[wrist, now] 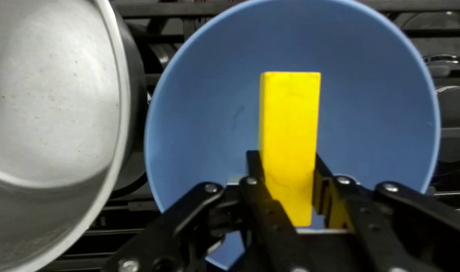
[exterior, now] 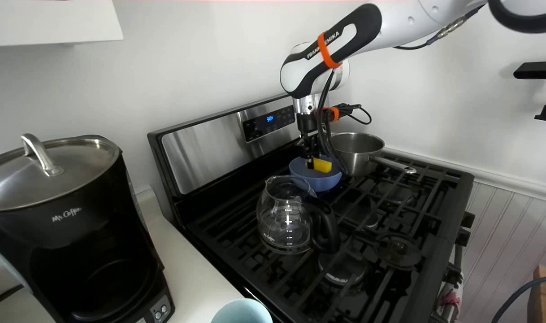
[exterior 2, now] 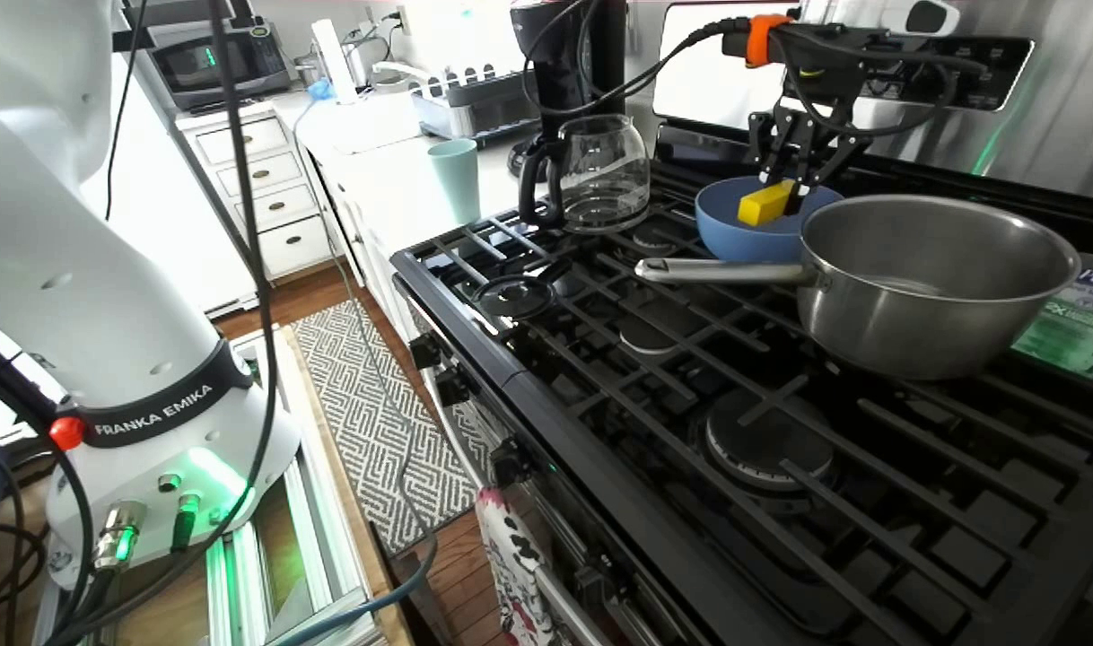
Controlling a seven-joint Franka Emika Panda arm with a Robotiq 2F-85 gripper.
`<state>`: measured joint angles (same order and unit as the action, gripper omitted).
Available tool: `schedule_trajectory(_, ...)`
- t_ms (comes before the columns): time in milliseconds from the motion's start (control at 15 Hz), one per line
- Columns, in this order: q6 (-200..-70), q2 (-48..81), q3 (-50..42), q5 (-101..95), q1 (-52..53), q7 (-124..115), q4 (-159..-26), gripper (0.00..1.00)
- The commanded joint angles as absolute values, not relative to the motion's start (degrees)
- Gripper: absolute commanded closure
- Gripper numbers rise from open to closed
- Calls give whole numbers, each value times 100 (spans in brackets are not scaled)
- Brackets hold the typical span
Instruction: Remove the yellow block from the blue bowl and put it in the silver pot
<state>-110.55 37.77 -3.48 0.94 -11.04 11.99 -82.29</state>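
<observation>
The yellow block (wrist: 290, 128) is held between the two fingers of my gripper (wrist: 284, 164) in the wrist view. The fingers press on its long sides, and its free end points away from the gripper. In both exterior views the block (exterior: 322, 165) (exterior 2: 765, 205) is at about rim height over the blue bowl (exterior: 320, 183) (exterior 2: 735, 238), tilted slightly. My gripper (exterior: 310, 162) (exterior 2: 793, 193) points down over the bowl. The silver pot (exterior 2: 905, 327) stands right beside the bowl; it also shows in an exterior view (exterior: 356, 161) and at the left of the wrist view (wrist: 120, 83).
The glass carafe (exterior: 284, 224) (exterior 2: 605, 175) stands on the stove grates on the bowl's other side. The pot's long handle (exterior 2: 726, 272) sticks out toward the stove front. The stove's back panel (exterior: 205, 152) rises behind the bowl. A plastic bottle (exterior 2: 1080, 318) stands behind the pot.
</observation>
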Motion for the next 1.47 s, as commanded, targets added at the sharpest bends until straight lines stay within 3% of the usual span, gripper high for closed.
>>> schedule_trajectory(0, -11521, 2653, -453, 1, -1054, 1011, -9586, 92)
schedule_trajectory(533, -12403, 1697, -1005, 212, -1091, -806, -10825, 92)
schedule_trajectory(800, -12405, 1848, -1079, 236, -1109, -1030, -10661, 92)
schedule_trajectory(867, -12426, 1828, -1093, 238, -1111, -1066, -10686, 69)
schedule_trajectory(1000, -12426, 1845, -1092, 237, -1106, -1060, -10686, 69)
schedule_trajectory(1067, -12223, 1956, -1027, 360, -1139, -908, -10528, 92)
schedule_trajectory(1400, -11351, 2452, -1049, 997, -1447, -862, -9543, 92)
